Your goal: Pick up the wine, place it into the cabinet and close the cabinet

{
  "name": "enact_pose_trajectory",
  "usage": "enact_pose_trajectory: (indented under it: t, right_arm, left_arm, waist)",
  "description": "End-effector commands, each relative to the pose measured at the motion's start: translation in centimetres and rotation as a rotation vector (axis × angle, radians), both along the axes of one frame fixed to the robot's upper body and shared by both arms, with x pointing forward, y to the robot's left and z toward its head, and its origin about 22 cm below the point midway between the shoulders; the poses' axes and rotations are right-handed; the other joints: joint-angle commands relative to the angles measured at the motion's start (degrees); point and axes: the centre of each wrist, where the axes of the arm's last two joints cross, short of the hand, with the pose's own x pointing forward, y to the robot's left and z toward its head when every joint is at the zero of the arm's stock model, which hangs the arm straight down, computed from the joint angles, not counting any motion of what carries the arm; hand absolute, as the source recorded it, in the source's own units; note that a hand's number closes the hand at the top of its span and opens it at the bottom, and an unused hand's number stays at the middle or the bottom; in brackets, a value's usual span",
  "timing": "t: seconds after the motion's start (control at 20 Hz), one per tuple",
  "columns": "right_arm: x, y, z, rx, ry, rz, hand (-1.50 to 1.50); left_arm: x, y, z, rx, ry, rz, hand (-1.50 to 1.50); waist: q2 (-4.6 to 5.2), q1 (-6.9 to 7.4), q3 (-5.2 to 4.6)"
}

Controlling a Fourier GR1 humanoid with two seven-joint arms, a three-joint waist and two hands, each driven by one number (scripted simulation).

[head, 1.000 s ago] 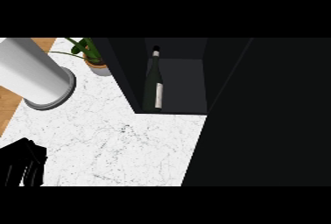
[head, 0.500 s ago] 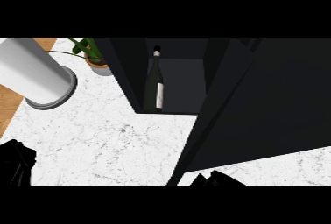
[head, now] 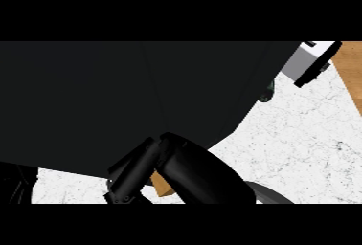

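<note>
The robot's right hand (head: 185,168) rises from the lower edge of the head view against the black cabinet (head: 127,95), whose dark panel fills most of the scene and blocks any look inside. The fingers (head: 136,168) that show lie fairly straight and apart from the palm, clamped on nothing, a pose that suits pushing a door rather than carrying a bottle. The wine cannot be seen anywhere. With the hand holding nothing, it is probably behind the dark panel inside the cabinet, though the view cannot confirm that. Whether the panel is a door swung part-way or fully home is also hard to tell, so the closing step looks to be the one in hand. A dark shape at the lower left edge appears to be the left hand (head: 16,184), resting low beside the cabinet. White marbled tabletop (head: 304,143) shows bare to the right, with a grey-and-white object with a black edge (head: 311,61) at the top right corner, well apart from the hand.
</note>
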Motion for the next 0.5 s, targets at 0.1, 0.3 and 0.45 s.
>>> enact_pose_trajectory:
  t: [0.1, 0.3, 0.45]
  right_arm:
    - [3.7, 2.4, 3.5, 0.053, 0.037, -0.033, 1.50]
    - [5.5, 3.4, 2.3, 0.070, 0.060, -0.064, 1.50]
    - [7.8, 2.8, 1.2, 0.079, 0.139, -0.084, 1.50]
  left_arm:
    - [0.8, 1.6, 0.8, -0.002, -0.009, 0.008, 1.50]
    - [-0.6, 0.2, 0.3, -0.009, -0.018, 0.012, 1.50]
    - [-1.0, -0.3, -0.2, 0.019, 0.006, -0.001, 1.50]
  waist:
    - [0.01, -0.27, 0.00]
    - [-0.03, -0.25, 0.03]
    - [0.03, -0.30, 0.03]
